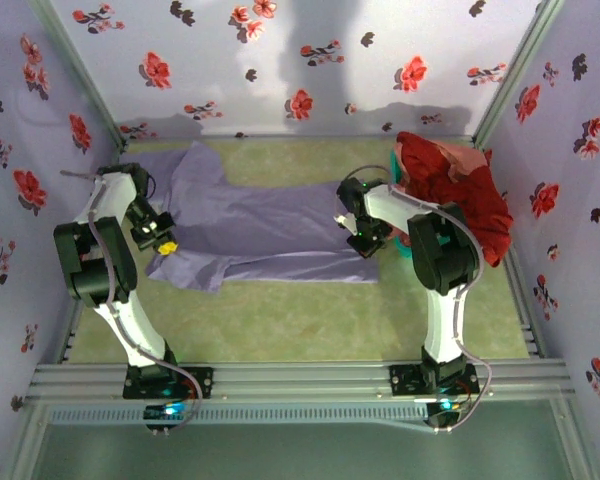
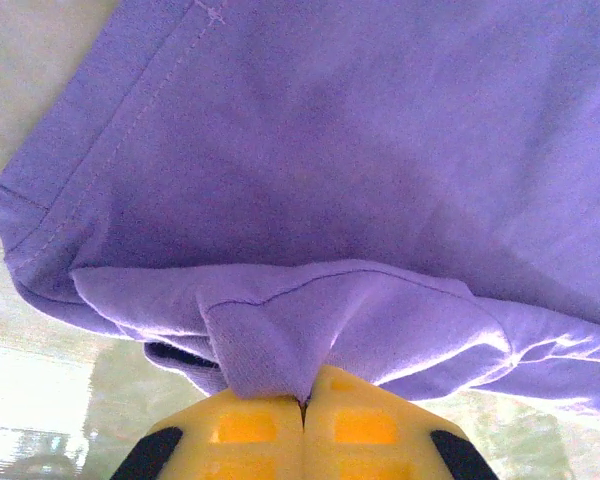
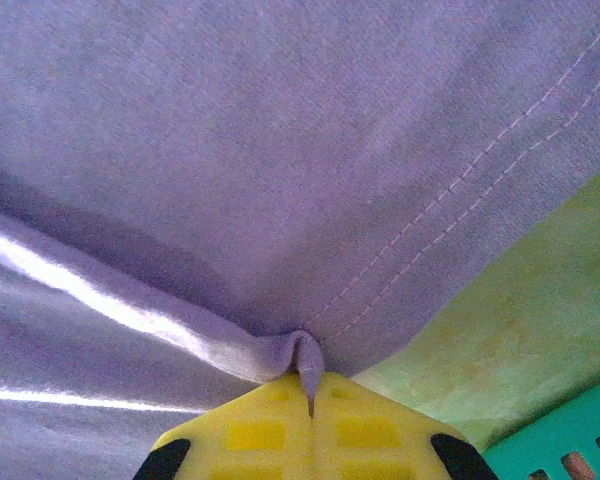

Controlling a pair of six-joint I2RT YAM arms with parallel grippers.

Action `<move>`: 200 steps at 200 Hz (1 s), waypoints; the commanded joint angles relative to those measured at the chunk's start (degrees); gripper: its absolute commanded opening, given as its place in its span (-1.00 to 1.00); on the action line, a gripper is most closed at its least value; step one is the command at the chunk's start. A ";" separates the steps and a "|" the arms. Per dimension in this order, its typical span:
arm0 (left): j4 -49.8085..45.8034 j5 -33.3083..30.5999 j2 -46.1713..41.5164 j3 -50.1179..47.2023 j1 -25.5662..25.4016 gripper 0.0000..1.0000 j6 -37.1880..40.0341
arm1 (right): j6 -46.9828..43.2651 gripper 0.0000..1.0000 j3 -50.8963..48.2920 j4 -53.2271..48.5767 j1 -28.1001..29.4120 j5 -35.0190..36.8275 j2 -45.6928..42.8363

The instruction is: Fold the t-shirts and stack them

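While left hand [image 2: 302,392] and right hand [image 3: 310,385] clench the lavender t-shirt [image 1: 260,225], the teal basket [image 3: 565,448] holds shirts [image 1: 460,195] — red and pink.

The light is soft and bright, coming from above. A gray shadow sits on the back wall [image 1: 330,30]. Close up, my yellow fingers [image 2: 242,432] look blurry, and the purple t-shirt [image 2: 380,150] has white glare on its folds.

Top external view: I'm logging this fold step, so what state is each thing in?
lavender t-shirt: laid out on the table, pinched at both ends.
left gripper: shut on the lavender t-shirt's edge.
right gripper: shut on the lavender t-shirt's hem.
red t-shirt: crumpled, unfolded, heaped over the basket.
teal basket: mostly covered by the red t-shirt.
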 commanded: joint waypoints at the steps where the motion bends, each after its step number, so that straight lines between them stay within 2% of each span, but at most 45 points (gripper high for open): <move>1: -0.67 2.93 -1.17 0.15 0.63 -1.00 -0.23 | 1.67 -0.91 1.01 0.81 -0.51 1.26 2.04; 24: 0.59 4.25 -0.02 0.08 1.31 -1.00 -2.00 | 3.09 -0.92 0.78 1.14 -1.20 1.33 2.14; 58: 2.00 1.64 2.79 1.43 1.78 -1.00 -2.45 | 2.68 -0.93 0.44 1.13 -1.33 -0.32 2.10; 88: 0.99 1.42 7.29 4.38 1.86 -1.00 -1.07 | 2.88 -0.75 0.60 1.51 -0.68 -1.47 -0.91; 109: -0.23 2.04 9.77 6.41 1.94 -1.00 -0.22 | 1.94 -0.87 0.89 0.45 -0.86 -0.50 -0.65; 151: -4.48 -1.82 12.11 11.87 2.82 -1.00 0.53 | 1.72 -0.81 0.52 -0.71 -0.89 0.21 -0.95; 163: -4.65 -0.37 12.86 11.71 2.82 -0.82 0.25 | 2.13 -0.72 0.64 -1.84 -0.95 0.01 -0.82; 183: -4.20 0.64 12.41 11.86 2.38 -0.55 0.36 | 3.60 -0.30 0.41 -1.91 -0.95 -0.82 -2.53; 200: -3.79 -0.21 10.47 11.72 2.78 -0.39 1.01 | 4.04 -0.20 0.12 -2.17 -0.78 -2.17 -5.11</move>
